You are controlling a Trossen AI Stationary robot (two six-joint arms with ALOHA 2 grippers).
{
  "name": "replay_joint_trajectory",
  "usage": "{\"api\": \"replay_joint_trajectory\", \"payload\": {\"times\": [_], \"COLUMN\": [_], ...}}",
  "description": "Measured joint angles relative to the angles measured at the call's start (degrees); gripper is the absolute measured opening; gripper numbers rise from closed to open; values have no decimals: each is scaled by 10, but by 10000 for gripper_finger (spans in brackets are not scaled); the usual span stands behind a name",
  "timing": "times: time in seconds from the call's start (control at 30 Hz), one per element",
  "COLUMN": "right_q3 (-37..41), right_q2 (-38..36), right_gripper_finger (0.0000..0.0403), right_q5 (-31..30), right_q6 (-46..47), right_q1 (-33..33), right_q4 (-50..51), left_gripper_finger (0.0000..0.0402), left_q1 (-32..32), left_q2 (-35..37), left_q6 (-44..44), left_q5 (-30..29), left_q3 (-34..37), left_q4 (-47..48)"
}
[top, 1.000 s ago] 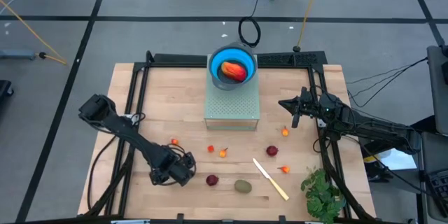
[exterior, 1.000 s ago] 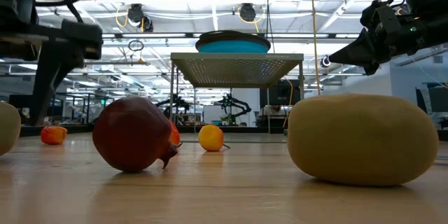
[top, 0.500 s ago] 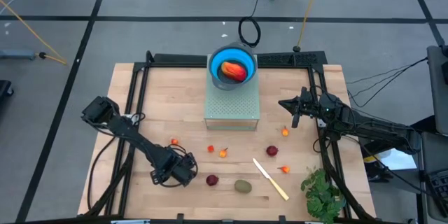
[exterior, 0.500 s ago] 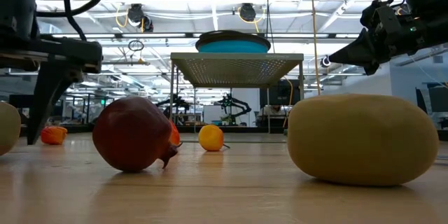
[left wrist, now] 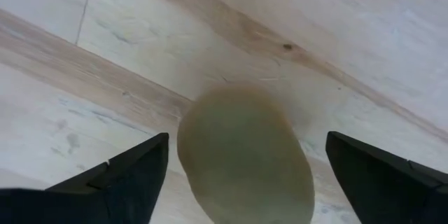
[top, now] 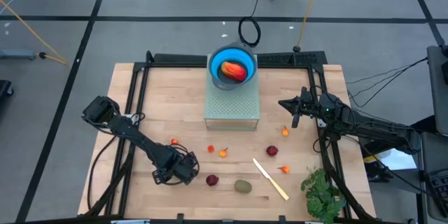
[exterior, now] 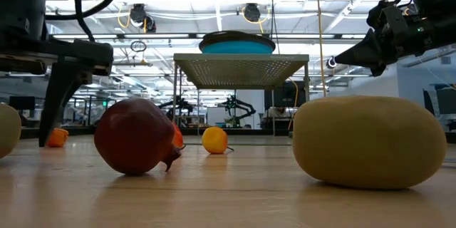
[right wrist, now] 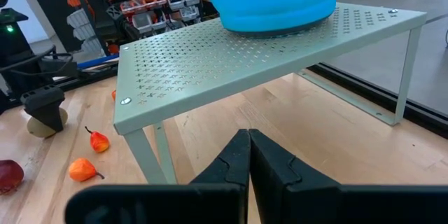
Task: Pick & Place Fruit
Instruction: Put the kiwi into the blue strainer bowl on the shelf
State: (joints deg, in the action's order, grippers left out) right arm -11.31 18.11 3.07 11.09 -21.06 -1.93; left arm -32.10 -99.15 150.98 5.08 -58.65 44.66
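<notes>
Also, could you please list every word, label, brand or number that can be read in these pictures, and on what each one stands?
None can be read.
Storage bins on the shelves behind the table: any labels are too small and blurred.
Blue bowl, metal rack, fruit and both grippers: no print visible.

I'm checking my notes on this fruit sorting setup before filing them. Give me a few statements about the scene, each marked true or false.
1. The left gripper is open, its fingers on either side of a pale kiwi-like fruit on the table. True.
2. The blue bowl on the mesh stand is empty. False: a red-orange fruit lies in it.
3. The right gripper is shut and holds nothing. True.
4. The cream knife lies inside the bowl. False: it lies on the table near the green leafy bunch.
5. The right gripper grips a dark red ball. False: a dark red ball lies free on the table.
</notes>
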Motion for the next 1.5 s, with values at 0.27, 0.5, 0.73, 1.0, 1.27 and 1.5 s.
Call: {"api": "replay_joint_trajectory", "payload": {"times": [0.27, 0.5, 0.73, 1.0, 1.27, 1.5], "right_q3": [0, 0, 0, 0, 0, 0], "right_q2": [0, 0, 0, 0, 0, 0], "right_gripper_finger": [0, 0, 0, 0, 0, 0], "right_q5": [0, 0, 0, 0, 0, 0], "right_q6": [0, 1, 1, 2, 2, 2], "right_q1": [0, 0, 0, 0, 0, 0], "right_q4": [0, -1, -3, -3, -4, -4], "left_gripper_finger": [287, 241, 195, 218, 195, 205], "left_q1": [0, 0, 0, 0, 0, 0], "left_q2": [0, -33, -31, 15, 98, 180], "left_q6": [-7, -8, -13, -50, -138, -207], "left_q5": [-6, -7, -13, -49, -167, -291], "left_q3": [0, -2, -2, 1, 1, 0], "left_q4": [0, -40, -44, -31, -21, -56]}}
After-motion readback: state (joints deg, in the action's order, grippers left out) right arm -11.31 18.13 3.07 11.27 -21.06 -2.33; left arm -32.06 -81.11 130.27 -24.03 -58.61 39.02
